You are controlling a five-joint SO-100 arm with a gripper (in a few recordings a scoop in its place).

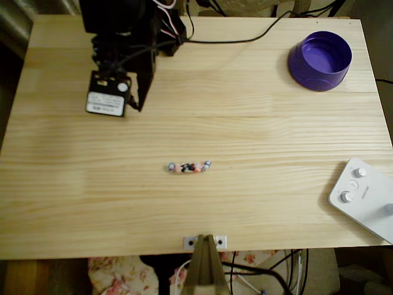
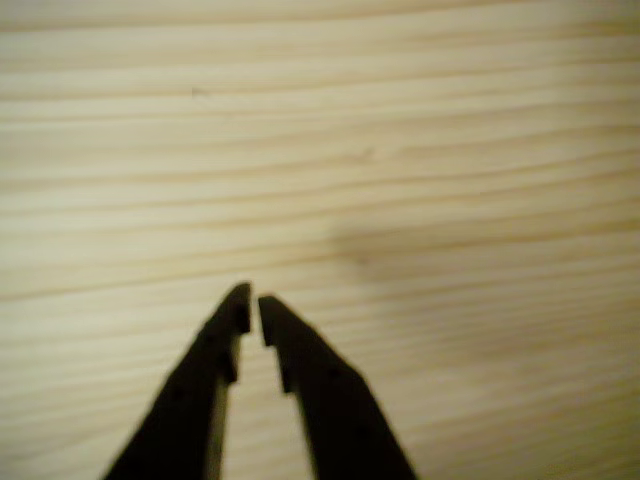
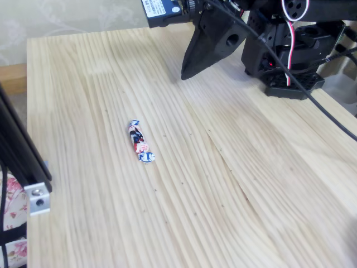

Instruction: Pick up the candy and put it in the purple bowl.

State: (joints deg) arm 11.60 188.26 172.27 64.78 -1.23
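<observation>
candy (image 1: 189, 167) flat on table (image 1: 245, 123), mid-board, untouched | gripper (image 2: 250, 300) up-left of candy, well apart, tips nearly pressed together, holding nothing | purple bowl (image 1: 320, 61) far up-right of candy | risk: descending unopened likely to nudge or flick candy; tiny wrapper apt to slip

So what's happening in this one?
A black robot arm's end effector, nearly closed and holding nothing, hangs over bare wood near the table's far-left corner in the overhead view. The small pink-and-black wrapped candy lies untouched mid-table. The round purple plastic bowl sits empty at the far right corner.
</observation>
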